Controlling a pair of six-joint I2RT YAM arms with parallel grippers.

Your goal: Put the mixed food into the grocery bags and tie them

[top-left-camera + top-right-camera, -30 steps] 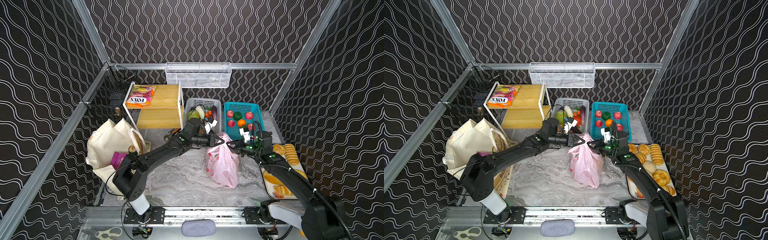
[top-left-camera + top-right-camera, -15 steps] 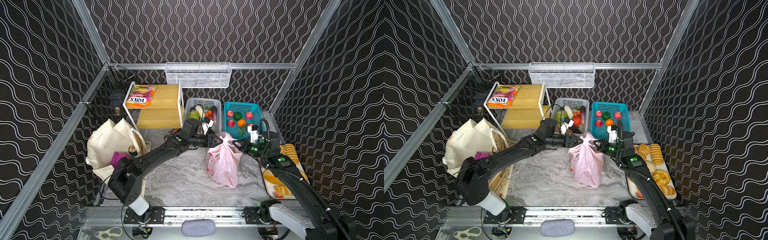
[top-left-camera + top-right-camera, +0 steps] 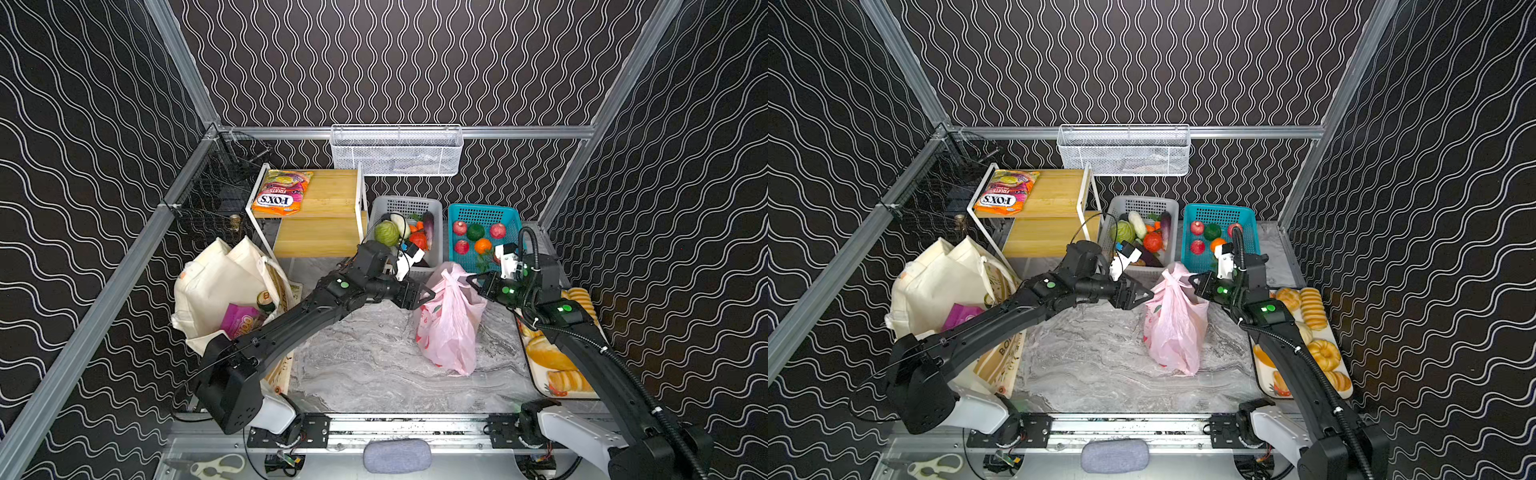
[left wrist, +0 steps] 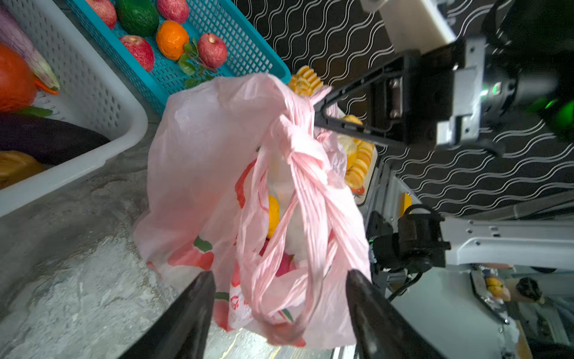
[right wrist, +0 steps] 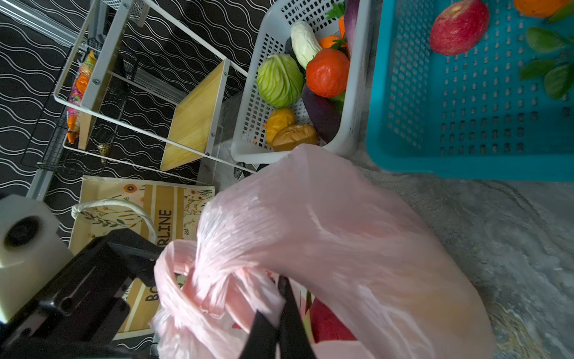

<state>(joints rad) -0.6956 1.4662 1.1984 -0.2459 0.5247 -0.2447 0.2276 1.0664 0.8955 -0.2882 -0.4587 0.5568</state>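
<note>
The pink plastic bag [image 3: 449, 328] [image 3: 1175, 328] stands mid-table, its handles twisted into a knot [image 4: 298, 155]. A yellow toy fruit [image 4: 273, 214] and a pink dragon fruit [image 5: 329, 320] show inside it. My left gripper [image 3: 428, 297] [image 4: 279, 275] is open just left of the knot, with a loose handle loop hanging between its fingers, ungripped. My right gripper [image 3: 471, 279] [image 5: 281, 289] is shut on the other handle at the bag's upper right. The cream canvas tote [image 3: 220, 278] slumps at the left, holding a purple packet [image 3: 241, 326] and a green can [image 3: 266, 298].
Behind the bag stand a grey basket [image 3: 432, 208] of vegetables and a teal basket [image 3: 511, 216] of fruit. A wooden shelf [image 3: 328, 195] carries the FOX'S packet [image 3: 282, 193]. A bread tray [image 3: 540, 374] lies along the right edge, under my right arm.
My left gripper has opened, let go of the handle and drawn back a little to the left. My right gripper has pulled its handle to the right, and the knot has drawn tighter.
</note>
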